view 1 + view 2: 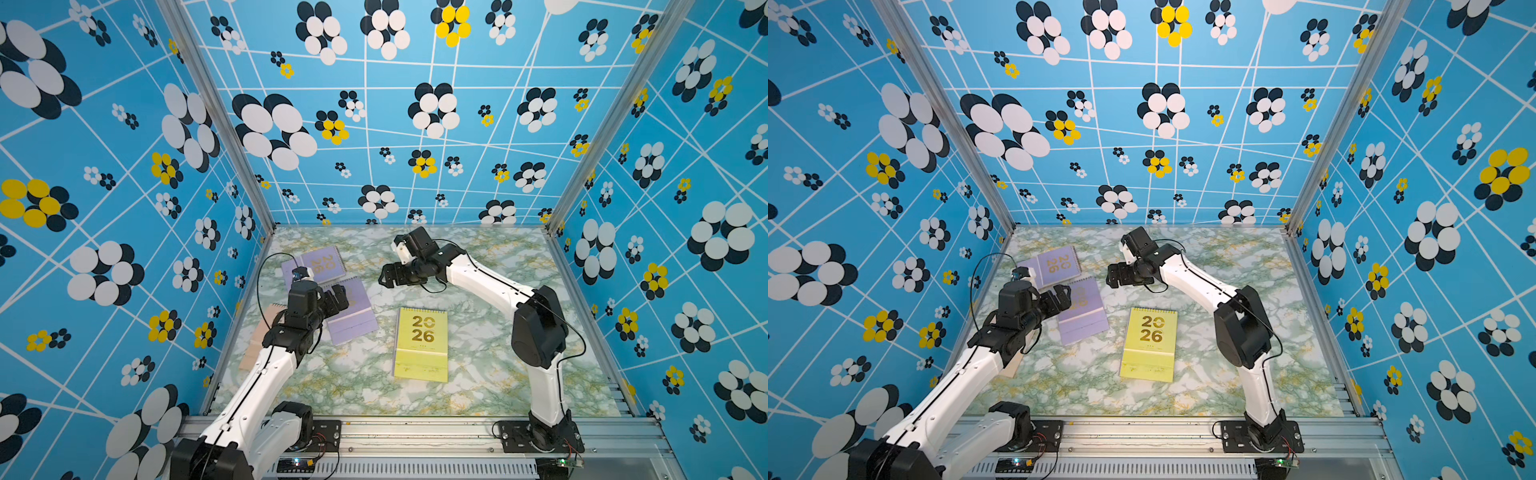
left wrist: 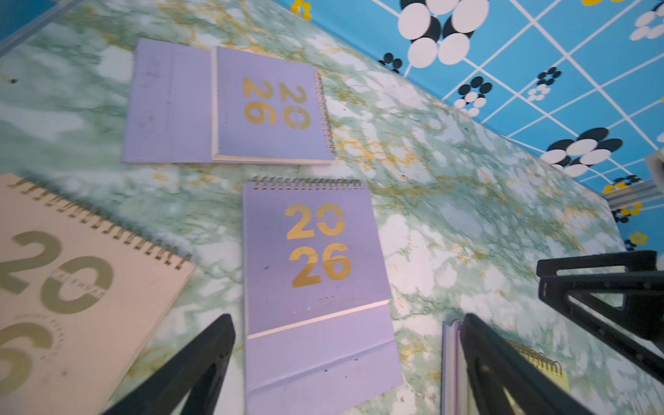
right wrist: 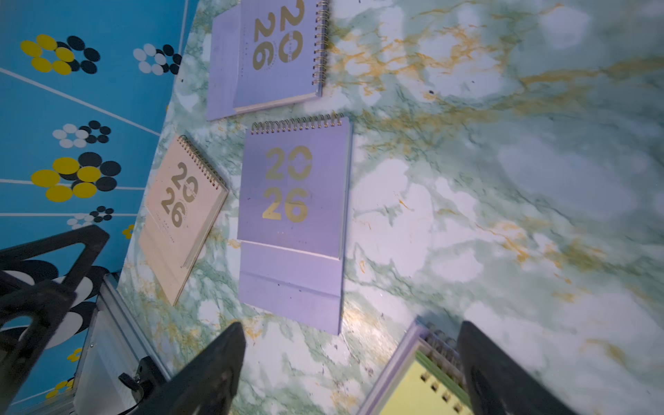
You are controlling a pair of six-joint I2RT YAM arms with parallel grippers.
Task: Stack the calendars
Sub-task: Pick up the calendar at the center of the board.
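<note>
**Calendars scattered, one pair stacked**

Far left, peach calendar point(image 1: 254, 349), tilted and mostly hidden under the left arm point(image 1: 266, 374). Behind, lavender calendar point(image 1: 318, 264) crosswise, binding rightward. Next, second lavender calendar point(image 1: 353, 322) lengthwise, binding far, beneath left fingers point(image 1: 338, 296) spread wide. Mid-surface point(image 1: 498, 374), yellow-green calendar point(image 1: 422, 345) lengthwise atop a lavender sliver point(image 3: 393, 377). Right fingers point(image 1: 384, 277) wide, empty, elbow bent, pointing leftward.

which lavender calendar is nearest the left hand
The lavender calendar with its spiral toward the back wall, beside the left hand; the far lavender calendar lies turned sideways.
</note>
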